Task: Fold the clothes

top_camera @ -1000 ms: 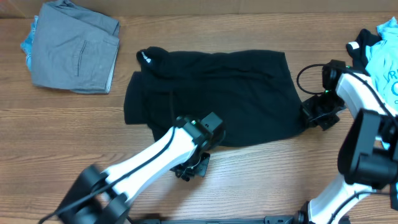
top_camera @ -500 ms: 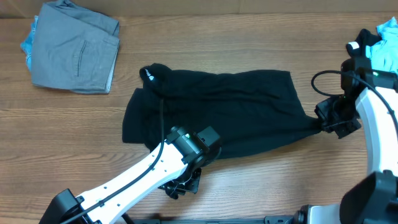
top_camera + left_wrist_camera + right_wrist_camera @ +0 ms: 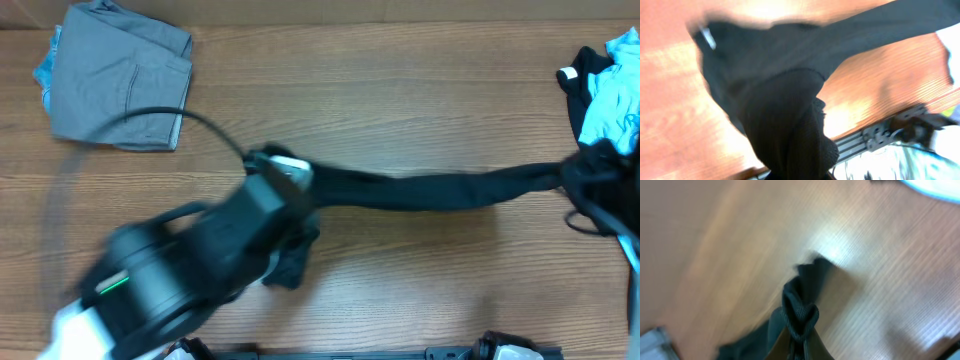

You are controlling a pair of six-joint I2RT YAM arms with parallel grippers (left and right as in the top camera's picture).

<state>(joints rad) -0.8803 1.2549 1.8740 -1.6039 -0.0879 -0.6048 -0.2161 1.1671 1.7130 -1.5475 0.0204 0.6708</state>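
Above counter (image 3: pixel 400 80), mid-span: black T-shirt (image 3: pixel 440 188) hung stretched as a taut rope. Left end effector (image 3: pixel 799 172) was clamped on one bunched end; right end effector (image 3: pixel 799 345) was pinched closed on the other.

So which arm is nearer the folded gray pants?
Left. The left arm is below and right of the pants, holding one end of the shirt; the right arm holds the other end at the far right edge.
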